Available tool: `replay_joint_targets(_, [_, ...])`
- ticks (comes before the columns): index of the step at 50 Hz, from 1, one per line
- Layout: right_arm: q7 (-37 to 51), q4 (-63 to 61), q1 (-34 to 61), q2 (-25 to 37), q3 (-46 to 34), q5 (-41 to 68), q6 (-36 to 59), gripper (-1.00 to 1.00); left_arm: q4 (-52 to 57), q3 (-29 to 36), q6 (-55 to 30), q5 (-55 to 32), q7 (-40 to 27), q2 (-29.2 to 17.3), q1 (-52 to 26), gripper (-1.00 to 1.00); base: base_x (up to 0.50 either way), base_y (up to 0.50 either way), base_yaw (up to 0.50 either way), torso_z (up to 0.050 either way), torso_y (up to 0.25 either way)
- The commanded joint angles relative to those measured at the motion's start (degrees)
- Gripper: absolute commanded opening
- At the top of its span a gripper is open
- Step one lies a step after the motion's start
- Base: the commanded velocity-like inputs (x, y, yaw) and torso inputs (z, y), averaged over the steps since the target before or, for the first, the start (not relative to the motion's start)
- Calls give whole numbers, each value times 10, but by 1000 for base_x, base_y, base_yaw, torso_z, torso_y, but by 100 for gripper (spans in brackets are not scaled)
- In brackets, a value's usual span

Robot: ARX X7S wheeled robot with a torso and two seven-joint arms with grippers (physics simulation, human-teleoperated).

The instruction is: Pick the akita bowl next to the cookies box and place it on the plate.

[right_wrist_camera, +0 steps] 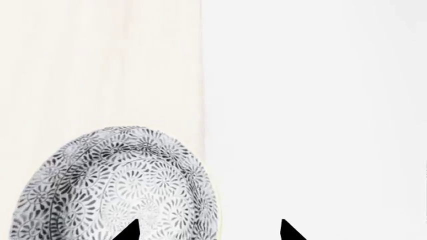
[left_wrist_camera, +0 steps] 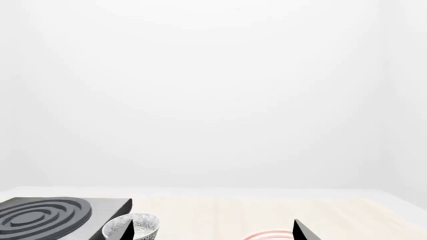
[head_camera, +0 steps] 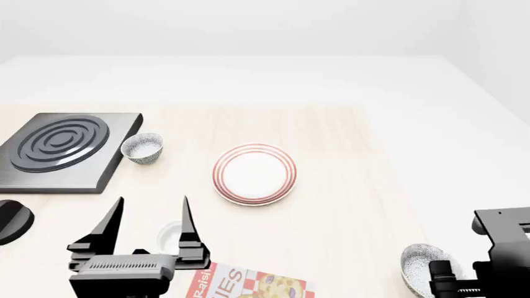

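The akita bowl [head_camera: 424, 263] stands near the table's right edge, to the right of the cookies box [head_camera: 252, 284], whose top pokes in at the bottom of the head view. In the right wrist view the bowl [right_wrist_camera: 120, 185] shows its patterned inside. My right gripper [right_wrist_camera: 208, 231] is open above it, with one fingertip over the bowl and the other past its rim. The plate [head_camera: 254, 174], white with red rings, lies mid-table. My left gripper [head_camera: 151, 225] is open and holds nothing. It hovers over a small white cup [head_camera: 172, 234].
A black stove plate [head_camera: 58, 149] lies at the far left, with a second patterned bowl [head_camera: 143, 148] beside it. The left wrist view shows that bowl [left_wrist_camera: 141, 225], the stove [left_wrist_camera: 47, 214] and the plate's rim [left_wrist_camera: 267, 235]. A dark object [head_camera: 12, 220] sits at the left edge.
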Motion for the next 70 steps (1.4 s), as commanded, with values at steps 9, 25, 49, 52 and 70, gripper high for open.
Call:
replay_joint_targets(9, [-96, 65, -10, -20, -46, -78, -33, 100, -11, -7, -1, 13, 7, 3, -8, 100, 0, 0, 0, 0, 0])
replay_joint_targets(25, [-87, 51, 18, -29, -82, -108, -29, -100, -12, -4, 1, 10, 1, -3, -10, 100, 0, 0, 0, 0, 0])
replay_joint_targets(49, [-39, -29, 119, -12, -77, -57, 37, -100, -11, 6, 0, 7, -7, -6, -13, 100, 0, 0, 0, 0, 0])
replay_joint_targets(52, [-42, -28, 141, -12, -79, -57, 39, -100, -10, 5, 0, 4, -7, -7, -13, 100, 0, 0, 0, 0, 0])
replay_joint_targets(70, [-72, -2, 329, -86, -143, -93, 57, -100, -17, 7, 1, -2, -9, -10, -15, 100, 0, 0, 0, 0, 0])
